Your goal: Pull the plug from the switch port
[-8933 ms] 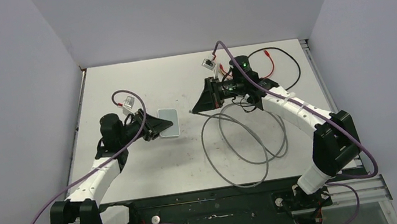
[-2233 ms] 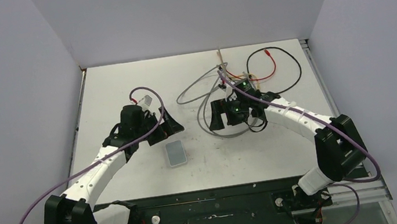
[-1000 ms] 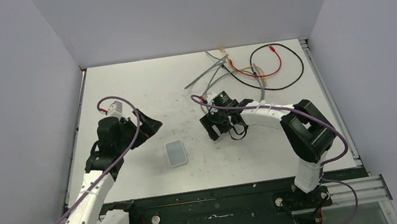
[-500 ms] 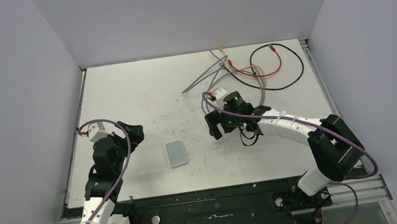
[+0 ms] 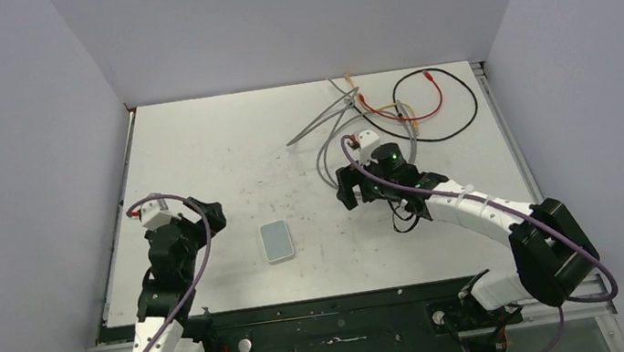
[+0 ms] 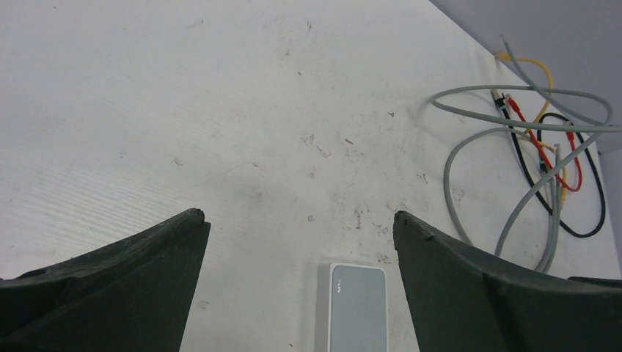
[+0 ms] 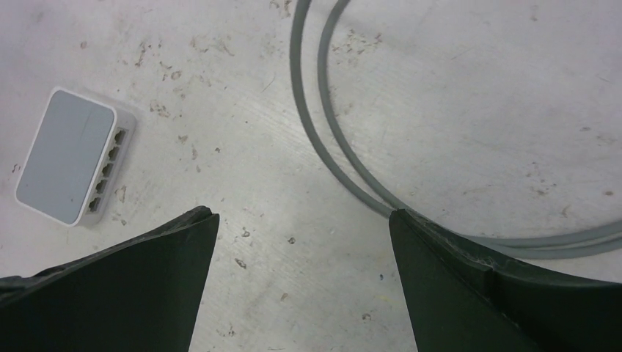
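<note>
The switch [image 5: 277, 241] is a small, flat, pale grey box lying alone on the white table [image 5: 194, 146]. The right wrist view shows it [image 7: 70, 154] with its row of sockets [image 7: 106, 167]. None of the sockets I can see holds a plug. A grey cable [image 5: 322, 142] lies loose farther back, well apart from the box, and I cannot pick out its plug. My left gripper [image 5: 209, 216] hovers left of the switch, open and empty. In the left wrist view the box [image 6: 357, 304] lies between and beyond its tips [image 6: 298, 217]. My right gripper [image 5: 349, 189] is open and empty beside the cable loop [image 7: 315, 110].
A tangle of black, red and yellow leads [image 5: 427, 100] lies at the back right, overlapping the grey cable's far end. The same tangle [image 6: 546, 147] shows in the left wrist view. Grey walls close in the table on three sides.
The left arm has drawn back toward the near left edge. The right gripper has shifted right and down, away from the switch. The switch has stayed put.
</note>
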### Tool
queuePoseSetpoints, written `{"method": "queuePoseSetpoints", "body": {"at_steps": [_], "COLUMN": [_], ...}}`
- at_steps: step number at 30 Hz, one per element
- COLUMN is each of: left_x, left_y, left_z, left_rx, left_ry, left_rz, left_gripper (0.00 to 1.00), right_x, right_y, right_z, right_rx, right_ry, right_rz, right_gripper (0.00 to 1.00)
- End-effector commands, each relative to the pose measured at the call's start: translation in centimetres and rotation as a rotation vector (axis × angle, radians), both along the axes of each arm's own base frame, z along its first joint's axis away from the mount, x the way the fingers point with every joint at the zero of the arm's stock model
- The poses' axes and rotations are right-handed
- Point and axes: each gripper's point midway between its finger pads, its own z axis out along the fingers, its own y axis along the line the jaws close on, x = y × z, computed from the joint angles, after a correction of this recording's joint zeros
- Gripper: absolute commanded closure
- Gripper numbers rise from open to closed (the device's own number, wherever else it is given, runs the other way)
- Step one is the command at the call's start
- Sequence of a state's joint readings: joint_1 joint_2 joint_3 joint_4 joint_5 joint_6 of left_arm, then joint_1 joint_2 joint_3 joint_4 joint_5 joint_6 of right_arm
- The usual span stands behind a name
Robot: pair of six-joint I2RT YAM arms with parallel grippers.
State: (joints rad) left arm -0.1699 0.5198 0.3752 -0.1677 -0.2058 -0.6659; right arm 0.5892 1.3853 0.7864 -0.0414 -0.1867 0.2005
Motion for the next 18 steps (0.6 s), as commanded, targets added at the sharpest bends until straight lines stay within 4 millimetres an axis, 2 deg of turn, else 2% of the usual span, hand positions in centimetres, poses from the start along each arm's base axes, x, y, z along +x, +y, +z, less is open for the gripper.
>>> {"method": "queuePoseSetpoints", "body": {"at_steps": [1,6,9,12,18], "left_x": [0.8,1.1,1.4,1.7,2.5], "left_y": [0.7,0.9,1.0,0.9,1.4], "left_z": [0.7,-0.3,-0.9,-1.6,-2.5], "left_rx": [0.129,0.253,0.306,0.366,0.479], "left_ry": [-0.035,-0.005,0.012,0.024,0.008], "left_rz": [-0.024,-0.076,-0.096,-0.134,-0.154], "left_gripper": [0.04,0.04,0.04,0.04,0.04], "right_x": [2.5,4.6,4.9,4.8,4.6], "right_y": [-2.1,-8.2,-11.6,-13.0,-15.2], "right_z": [3.2,4.7,4.3,3.4,2.2], "right_rx": [0.063,0.135,0.138,0.055,0.033], "right_ry": [-0.142,-0.246,-0.260,-0.279,-0.287], "right_rz": [-0.150,-0.457,-0.590,-0.610,-0.686], "right_gripper": [0.10,0.10,0.10,0.10,0.10]}}
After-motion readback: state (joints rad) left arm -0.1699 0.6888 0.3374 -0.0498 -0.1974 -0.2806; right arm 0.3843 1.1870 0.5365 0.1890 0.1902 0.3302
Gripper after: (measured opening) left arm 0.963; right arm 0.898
